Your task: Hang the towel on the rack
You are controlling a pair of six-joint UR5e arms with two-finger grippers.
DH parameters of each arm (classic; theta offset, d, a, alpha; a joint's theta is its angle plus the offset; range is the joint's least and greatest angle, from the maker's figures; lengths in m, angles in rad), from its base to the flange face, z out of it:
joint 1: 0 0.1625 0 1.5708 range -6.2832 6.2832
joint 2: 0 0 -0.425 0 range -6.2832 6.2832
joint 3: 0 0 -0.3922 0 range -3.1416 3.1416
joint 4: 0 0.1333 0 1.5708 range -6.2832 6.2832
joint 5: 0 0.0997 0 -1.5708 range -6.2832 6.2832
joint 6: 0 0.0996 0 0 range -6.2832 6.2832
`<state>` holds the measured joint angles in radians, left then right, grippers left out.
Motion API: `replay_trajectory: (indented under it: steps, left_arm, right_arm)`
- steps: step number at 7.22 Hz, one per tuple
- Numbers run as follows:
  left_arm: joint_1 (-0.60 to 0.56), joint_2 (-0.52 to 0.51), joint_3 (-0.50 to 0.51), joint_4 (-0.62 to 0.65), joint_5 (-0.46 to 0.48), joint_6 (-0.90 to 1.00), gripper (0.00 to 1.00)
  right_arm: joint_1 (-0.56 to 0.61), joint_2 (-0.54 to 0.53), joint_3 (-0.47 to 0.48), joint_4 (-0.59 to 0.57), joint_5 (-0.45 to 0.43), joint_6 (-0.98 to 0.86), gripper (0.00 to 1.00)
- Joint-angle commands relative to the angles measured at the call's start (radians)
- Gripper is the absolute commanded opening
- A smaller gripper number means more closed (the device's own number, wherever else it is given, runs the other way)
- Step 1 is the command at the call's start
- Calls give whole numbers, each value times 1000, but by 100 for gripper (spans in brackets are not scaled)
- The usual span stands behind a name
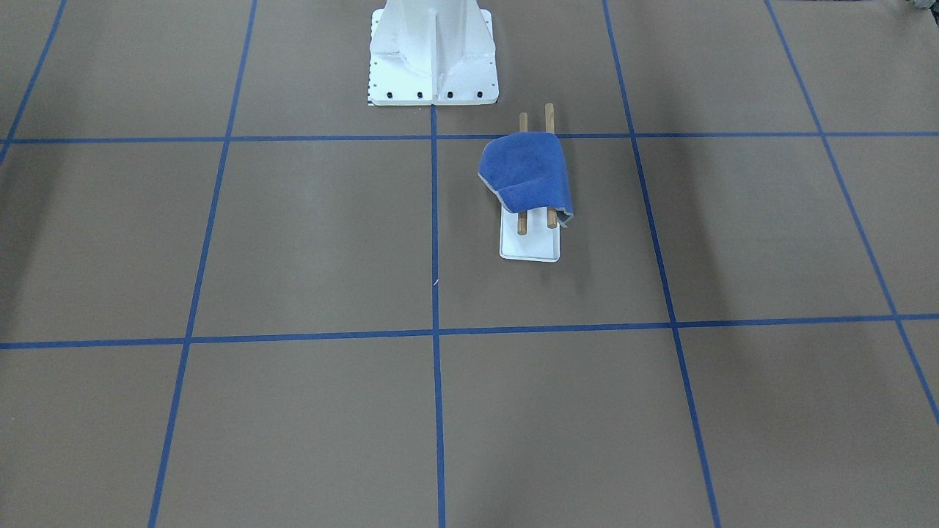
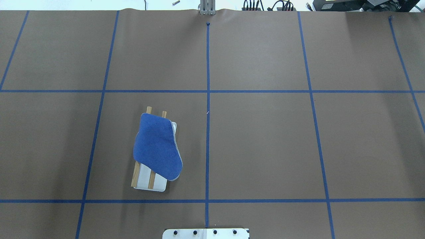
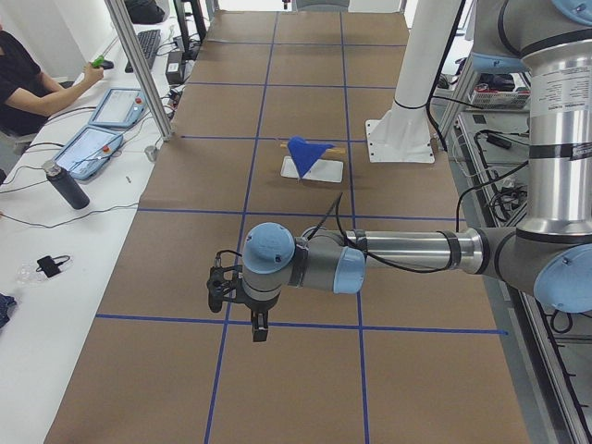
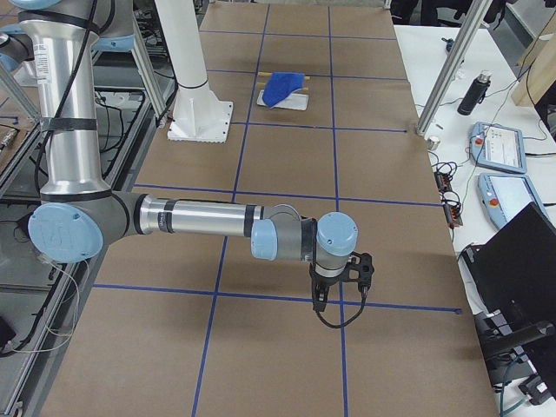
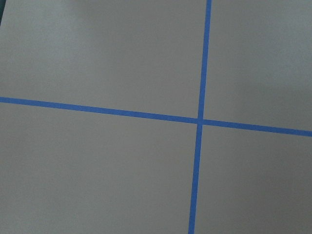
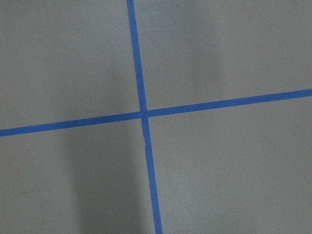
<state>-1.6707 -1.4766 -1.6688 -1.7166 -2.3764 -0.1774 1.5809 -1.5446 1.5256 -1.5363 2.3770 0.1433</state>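
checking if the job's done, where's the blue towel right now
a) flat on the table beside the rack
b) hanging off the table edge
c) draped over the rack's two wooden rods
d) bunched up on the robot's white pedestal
c: the towel lies draped across both rods of the rack, with the rod ends poking out past it on both sides.

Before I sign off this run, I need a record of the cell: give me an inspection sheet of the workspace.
surface: brown table with blue tape grid.
job's things: towel draped askew over both rods of the rack; rod ends show.
clutter: nothing seen.
grippers: left gripper and right gripper above bare table, far from the rack; open or shut cannot be told.
cables: black cables beyond the far table edge.
surroundings: operator, tablets, bottle at side bench.
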Motion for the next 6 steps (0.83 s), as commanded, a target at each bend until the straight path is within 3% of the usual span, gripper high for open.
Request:
replay_trajectory:
  steps: [1,6]
  left_arm:
    - [6,7,7,0,0,-5,98]
    - [9,6,17,0,0,-7,98]
  right_arm:
    - [1,-2,7,-5,5,1,100]
    - [1,-2,8,-8,11,1,100]
